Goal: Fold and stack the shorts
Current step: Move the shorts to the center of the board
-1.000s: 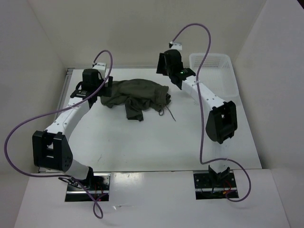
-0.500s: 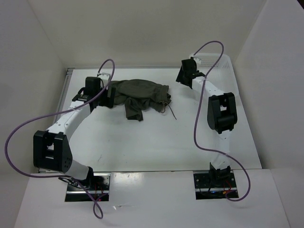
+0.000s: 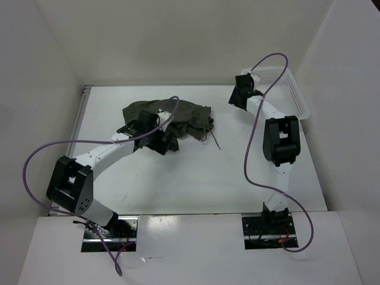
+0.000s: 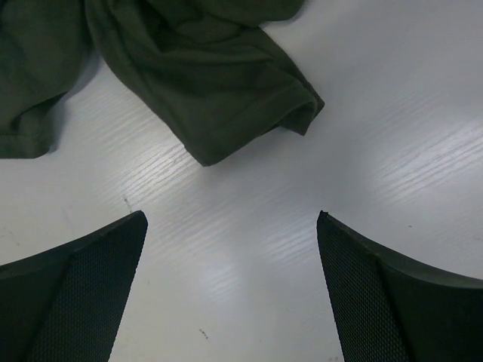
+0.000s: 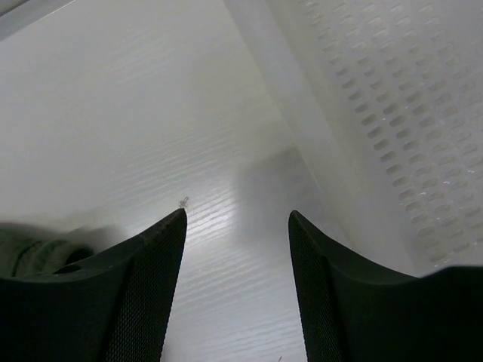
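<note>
Black mesh-padded fingers (image 4: pixel 90 286) of the left gripper (image 4: pixel 230 219) stand spread as wide as they go, with only bare white table (image 4: pixel 249 286) between them and nothing held. A hemmed leg of the shorts (image 4: pixel 204 90) lies just ahead of the fingertips, not touching them. A second ago this gripper sat at the far left edge of the heap; it has since swung across to its near side.

Seen from above, the left gripper (image 3: pixel 161 142) hangs over the near edge of the shorts (image 3: pixel 178 116), which are crumpled, with the drawstring (image 3: pixel 214 141) trailing off to its right.

The right gripper (image 5: pixel 238 213) is partly open and empty. It has drawn away from the shorts toward the basket (image 5: pixel 392 113), whose lattice wall lies just to its right.

There is one pair of shorts, one basket (image 3: pixel 297 98), two arms and two purple cables. Only the top view shows the whole heap and the right gripper (image 3: pixel 240 98). Only the wrist views show the gaps between the fingers.
</note>
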